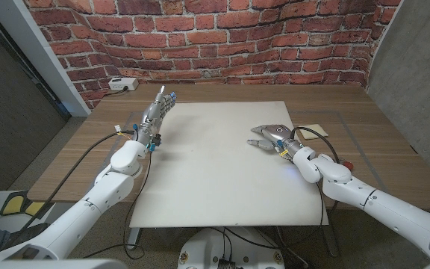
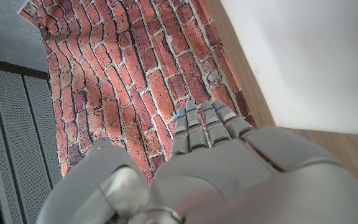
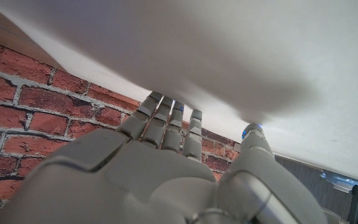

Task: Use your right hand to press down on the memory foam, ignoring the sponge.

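Observation:
My right hand (image 1: 271, 137) is over the right part of a large white mat (image 1: 215, 172), palm down, fingers spread and holding nothing. Whether its fingertips touch the mat I cannot tell. In the right wrist view the hand (image 3: 166, 168) reaches toward the white mat (image 3: 260, 56), which carries its shadow. A thin pale tan pad (image 1: 313, 125) lies flat on the wood just to the right of the right hand. My left hand (image 1: 157, 113) stands at the mat's left edge with straight fingers, empty; in the left wrist view this hand (image 2: 210, 162) points at the brick wall.
The wooden table (image 1: 88, 142) shows bare on either side of the mat. A small white box (image 1: 122, 84) with a cable sits at the table's back left corner. A brick wall (image 1: 222, 37) stands behind the table.

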Robot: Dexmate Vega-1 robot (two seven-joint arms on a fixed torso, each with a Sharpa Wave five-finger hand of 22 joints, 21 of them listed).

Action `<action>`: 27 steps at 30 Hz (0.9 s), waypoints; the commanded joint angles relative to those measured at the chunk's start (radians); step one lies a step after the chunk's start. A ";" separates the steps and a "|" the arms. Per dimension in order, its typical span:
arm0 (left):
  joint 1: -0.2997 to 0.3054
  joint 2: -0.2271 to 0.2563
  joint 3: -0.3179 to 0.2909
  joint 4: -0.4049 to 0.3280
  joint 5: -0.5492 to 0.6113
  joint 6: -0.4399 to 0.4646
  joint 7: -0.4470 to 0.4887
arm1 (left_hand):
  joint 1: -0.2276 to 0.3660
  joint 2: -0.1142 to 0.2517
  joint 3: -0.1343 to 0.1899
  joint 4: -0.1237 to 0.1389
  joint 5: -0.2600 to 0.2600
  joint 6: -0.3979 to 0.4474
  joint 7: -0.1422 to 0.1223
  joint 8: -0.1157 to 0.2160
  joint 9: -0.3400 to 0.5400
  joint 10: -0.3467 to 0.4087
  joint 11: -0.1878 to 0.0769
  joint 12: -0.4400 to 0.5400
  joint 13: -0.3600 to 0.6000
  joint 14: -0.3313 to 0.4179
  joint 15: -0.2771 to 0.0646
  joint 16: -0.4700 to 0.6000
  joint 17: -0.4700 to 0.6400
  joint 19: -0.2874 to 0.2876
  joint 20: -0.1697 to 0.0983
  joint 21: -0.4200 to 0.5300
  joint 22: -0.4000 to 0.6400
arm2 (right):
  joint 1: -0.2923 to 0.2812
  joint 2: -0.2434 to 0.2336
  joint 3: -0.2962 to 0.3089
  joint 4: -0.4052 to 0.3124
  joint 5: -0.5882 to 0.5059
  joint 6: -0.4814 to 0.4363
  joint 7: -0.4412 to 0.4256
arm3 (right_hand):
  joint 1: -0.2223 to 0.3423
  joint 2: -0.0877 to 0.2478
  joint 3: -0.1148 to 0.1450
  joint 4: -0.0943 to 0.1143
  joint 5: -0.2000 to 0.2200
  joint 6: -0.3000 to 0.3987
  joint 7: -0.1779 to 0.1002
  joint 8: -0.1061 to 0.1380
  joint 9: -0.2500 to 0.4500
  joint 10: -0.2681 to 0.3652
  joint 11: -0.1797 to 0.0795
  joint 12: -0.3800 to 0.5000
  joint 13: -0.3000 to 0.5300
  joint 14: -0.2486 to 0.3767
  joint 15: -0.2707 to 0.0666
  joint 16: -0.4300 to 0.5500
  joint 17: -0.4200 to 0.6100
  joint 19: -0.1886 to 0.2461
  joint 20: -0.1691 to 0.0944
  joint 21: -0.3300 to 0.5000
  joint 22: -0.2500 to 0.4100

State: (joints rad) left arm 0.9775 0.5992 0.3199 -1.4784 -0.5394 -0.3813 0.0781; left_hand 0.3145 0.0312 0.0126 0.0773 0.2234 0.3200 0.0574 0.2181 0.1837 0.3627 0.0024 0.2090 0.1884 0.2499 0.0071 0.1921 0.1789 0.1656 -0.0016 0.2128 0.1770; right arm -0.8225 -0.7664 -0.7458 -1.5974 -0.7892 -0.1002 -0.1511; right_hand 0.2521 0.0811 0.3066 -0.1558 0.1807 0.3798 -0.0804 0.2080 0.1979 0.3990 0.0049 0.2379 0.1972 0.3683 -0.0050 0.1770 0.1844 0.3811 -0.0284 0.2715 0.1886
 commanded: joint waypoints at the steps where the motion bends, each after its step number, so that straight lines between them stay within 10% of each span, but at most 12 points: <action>1: -0.002 -0.003 0.002 0.003 -0.001 0.002 -0.001 | 0.003 0.001 -0.002 0.001 -0.005 0.008 0.003 -0.003 0.004 0.008 -0.002 0.001 0.002 0.006 -0.001 -0.002 0.002 0.005 0.007 -0.004 0.002 | 0.011 0.001 -0.015 0.017 0.002 -0.007 0.036 | 0.016 -0.001 0.007 -0.004 0.003 0.002 -0.002 -0.002 0.004 -0.001 -0.003 0.001 0.002 -0.005 0.000 0.003 0.000 0.014 -0.001 0.002 0.002; 27: -0.012 -0.002 0.003 0.021 -0.012 0.007 -0.017 | 0.006 0.003 -0.005 0.001 -0.007 0.009 0.004 -0.007 0.004 0.010 -0.002 -0.001 0.002 0.007 -0.001 -0.003 0.002 0.004 0.008 -0.006 0.003 | 0.047 0.030 -0.065 0.086 0.027 -0.064 0.137 | 0.100 0.013 0.045 -0.026 0.004 0.014 -0.009 0.004 0.004 0.007 0.002 0.003 0.002 0.003 -0.004 0.008 -0.002 0.034 -0.003 0.004 0.002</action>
State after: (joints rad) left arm 0.9707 0.5976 0.3223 -1.4662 -0.5467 -0.3774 0.0679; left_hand 0.3146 0.0313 0.0127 0.0772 0.2165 0.3235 0.0611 0.2142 0.1837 0.3626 0.0025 0.2090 0.1883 0.2498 0.0071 0.1921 0.1789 0.1657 -0.0017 0.2128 0.1770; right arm -0.7864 -0.7437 -0.7849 -1.5450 -0.7727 -0.1377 -0.0628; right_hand 0.3313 0.0919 0.3401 -0.1809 0.1802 0.3874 -0.0881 0.2056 0.1973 0.3972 0.0069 0.2341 0.1968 0.3643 -0.0089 0.1815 0.1786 0.4012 -0.0308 0.2702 0.1870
